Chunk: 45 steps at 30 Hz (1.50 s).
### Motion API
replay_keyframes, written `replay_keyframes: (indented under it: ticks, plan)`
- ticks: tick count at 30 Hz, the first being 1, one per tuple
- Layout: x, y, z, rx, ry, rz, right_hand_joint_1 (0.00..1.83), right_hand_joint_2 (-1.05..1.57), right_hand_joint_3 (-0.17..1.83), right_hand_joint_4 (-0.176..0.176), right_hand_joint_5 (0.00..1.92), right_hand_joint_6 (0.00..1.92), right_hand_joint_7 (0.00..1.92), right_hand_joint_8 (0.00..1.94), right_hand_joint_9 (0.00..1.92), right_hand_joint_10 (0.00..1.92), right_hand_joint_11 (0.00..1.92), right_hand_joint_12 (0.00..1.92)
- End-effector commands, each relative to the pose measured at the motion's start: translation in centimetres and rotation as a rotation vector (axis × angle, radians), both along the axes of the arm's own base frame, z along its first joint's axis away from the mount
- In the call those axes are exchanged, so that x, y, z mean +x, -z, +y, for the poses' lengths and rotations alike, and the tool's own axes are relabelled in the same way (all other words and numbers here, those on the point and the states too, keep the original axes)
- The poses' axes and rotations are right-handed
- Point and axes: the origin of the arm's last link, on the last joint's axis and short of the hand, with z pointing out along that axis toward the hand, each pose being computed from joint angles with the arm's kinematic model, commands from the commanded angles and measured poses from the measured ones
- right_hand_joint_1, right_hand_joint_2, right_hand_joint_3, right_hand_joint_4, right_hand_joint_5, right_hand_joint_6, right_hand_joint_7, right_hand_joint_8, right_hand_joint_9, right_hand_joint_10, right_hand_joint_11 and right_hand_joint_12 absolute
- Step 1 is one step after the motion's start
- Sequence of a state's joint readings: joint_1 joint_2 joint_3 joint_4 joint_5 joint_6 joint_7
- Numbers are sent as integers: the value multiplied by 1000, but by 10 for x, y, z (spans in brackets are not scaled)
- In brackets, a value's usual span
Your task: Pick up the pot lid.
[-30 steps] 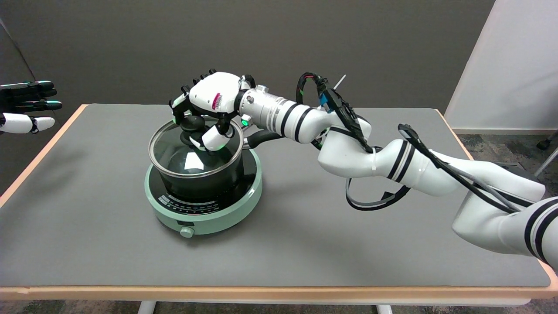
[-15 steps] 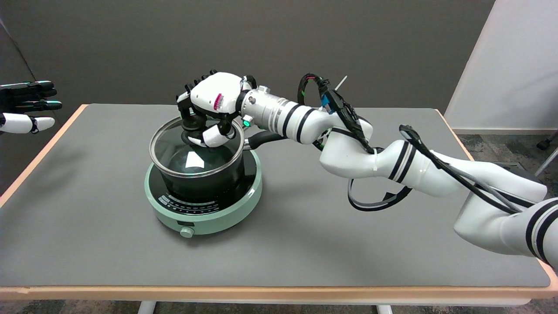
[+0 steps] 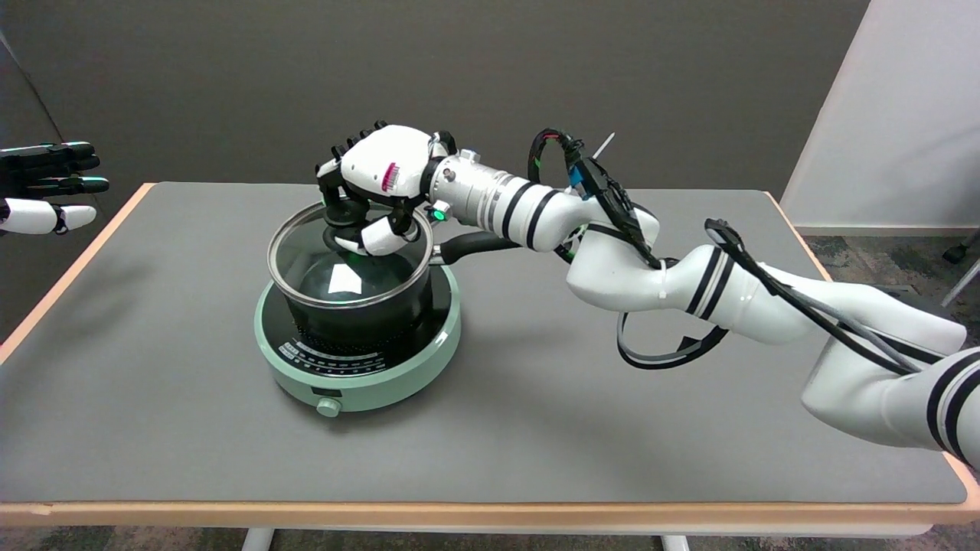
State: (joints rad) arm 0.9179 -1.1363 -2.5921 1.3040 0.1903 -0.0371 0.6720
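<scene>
Head view: robot hand [image 3: 373,184] is clamped on the black knob of the glass pot lid [image 3: 348,260], which sits flat on the black pot [image 3: 360,317] on a green cooker [image 3: 360,371] on the table [image 3: 536,428].

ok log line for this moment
right hand grips lid knob | pot lid on pot | pot on cooker

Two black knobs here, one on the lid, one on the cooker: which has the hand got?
The right hand grips the lid knob atop the glass lid; the cooker's front dial sits untouched.
</scene>
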Motion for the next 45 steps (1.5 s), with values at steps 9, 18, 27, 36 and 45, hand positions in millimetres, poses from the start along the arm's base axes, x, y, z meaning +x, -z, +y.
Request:
replay_keyframes:
  ticks: [9, 18, 27, 36, 45]
  plan:
    - [21, -16, -9, -23, -52, 11, 1209, 1019, 330, -64, 743, 1314, 987, 1156, 898, 1549, 727, 1009]
    - [37, -20, -9, -25, -86, 19, 1210, 1019, 333, -67, 738, 1321, 987, 1155, 896, 1573, 731, 1007]
    - [47, -28, -6, -28, -111, 29, 1208, 1018, 335, -64, 737, 1327, 987, 1152, 894, 1588, 735, 1004]
    - [65, -45, -5, -52, -164, 51, 1209, 1018, 334, -65, 738, 1328, 989, 1146, 898, 1610, 742, 1007]
    - [101, -103, -11, -210, -256, 10, 1209, 1013, 340, -62, 742, 1327, 993, 1137, 905, 1621, 746, 1009]
